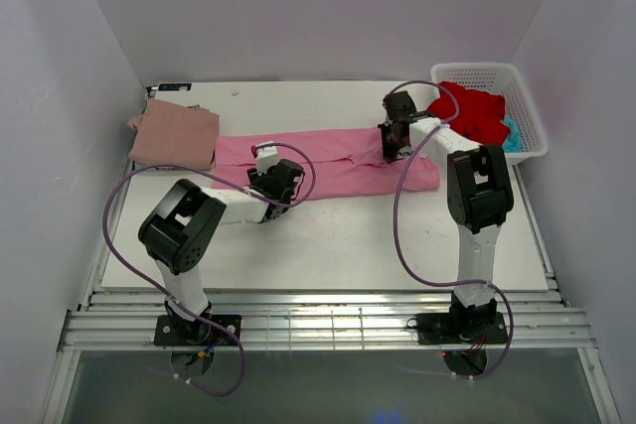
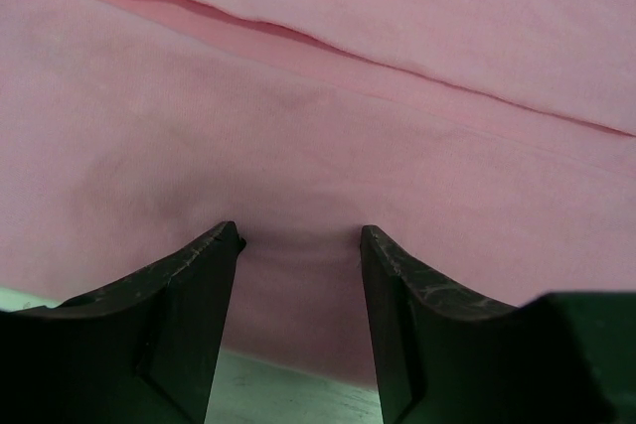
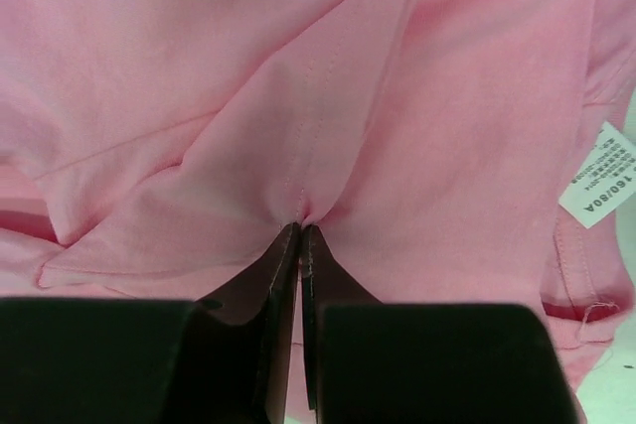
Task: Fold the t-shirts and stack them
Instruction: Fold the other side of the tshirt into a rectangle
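A bright pink t-shirt (image 1: 338, 161) lies stretched in a long band across the middle of the table. My left gripper (image 1: 281, 186) stands open at its near edge, both fingertips pressed on the cloth (image 2: 301, 235). Toward the shirt's right end, my right gripper (image 1: 395, 142) is shut on a pinched ridge of the pink cloth (image 3: 301, 225). The shirt's white neck label (image 3: 599, 174) shows to the right of that pinch. A dusty rose t-shirt (image 1: 174, 134) lies folded at the back left. A red t-shirt (image 1: 472, 111) and a teal one (image 1: 511, 134) sit in the basket.
The white latticed basket (image 1: 477, 69) stands at the back right corner. White walls close in the table (image 1: 328, 235) on three sides. Purple cables loop off both arms above the near half of the table.
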Controlling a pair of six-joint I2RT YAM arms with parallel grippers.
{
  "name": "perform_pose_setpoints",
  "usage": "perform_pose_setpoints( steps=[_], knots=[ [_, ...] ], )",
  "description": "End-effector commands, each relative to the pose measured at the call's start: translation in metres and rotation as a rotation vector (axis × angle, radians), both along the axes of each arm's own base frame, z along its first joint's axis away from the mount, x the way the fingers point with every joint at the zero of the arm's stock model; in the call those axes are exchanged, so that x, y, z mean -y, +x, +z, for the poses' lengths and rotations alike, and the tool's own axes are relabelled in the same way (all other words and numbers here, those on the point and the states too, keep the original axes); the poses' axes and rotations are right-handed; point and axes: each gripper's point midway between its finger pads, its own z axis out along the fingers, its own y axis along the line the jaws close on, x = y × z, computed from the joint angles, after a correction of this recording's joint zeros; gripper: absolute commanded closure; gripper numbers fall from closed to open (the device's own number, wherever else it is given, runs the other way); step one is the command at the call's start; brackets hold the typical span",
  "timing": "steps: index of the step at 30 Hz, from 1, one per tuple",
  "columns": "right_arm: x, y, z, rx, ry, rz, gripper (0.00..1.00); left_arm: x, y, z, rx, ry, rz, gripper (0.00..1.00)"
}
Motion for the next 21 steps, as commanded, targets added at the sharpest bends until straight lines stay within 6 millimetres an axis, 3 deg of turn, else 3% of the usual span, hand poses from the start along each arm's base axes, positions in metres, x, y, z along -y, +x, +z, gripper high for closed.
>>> perform_pose_setpoints(
  steps=[1,3,5,6,10,15,16,18,21],
  knots=[
    [-0.003,0.023,0.036,0.087,0.001,0.004,0.92,-0.015,-0.031,-0.030,-0.144,0.055,-0.015,0.36],
    [-0.007,0.036,0.053,0.123,0.007,0.005,0.92,-0.016,-0.031,-0.030,-0.146,0.058,-0.014,0.36],
    [-0.007,0.042,0.056,0.120,0.000,0.007,0.92,-0.016,-0.032,-0.031,-0.149,0.060,-0.014,0.36],
    [-0.010,0.053,0.072,0.156,0.007,0.005,0.92,-0.017,-0.032,-0.032,-0.151,0.063,-0.013,0.36],
    [-0.016,0.074,0.072,0.160,0.000,0.013,0.92,-0.017,-0.033,-0.036,-0.161,0.070,-0.013,0.36],
    [-0.027,0.096,0.060,0.159,0.016,0.036,0.92,-0.017,-0.033,-0.040,-0.170,0.074,-0.016,0.36],
    [-0.030,0.099,0.046,0.140,0.015,0.041,0.92,-0.017,-0.033,-0.040,-0.172,0.076,-0.016,0.36],
    [-0.037,0.109,0.047,0.158,0.045,0.059,0.92,-0.018,-0.033,-0.041,-0.174,0.080,-0.016,0.36],
    [-0.048,0.113,0.031,0.146,0.091,0.093,0.81,-0.019,-0.035,-0.042,-0.180,0.086,-0.018,0.37]
  ],
)
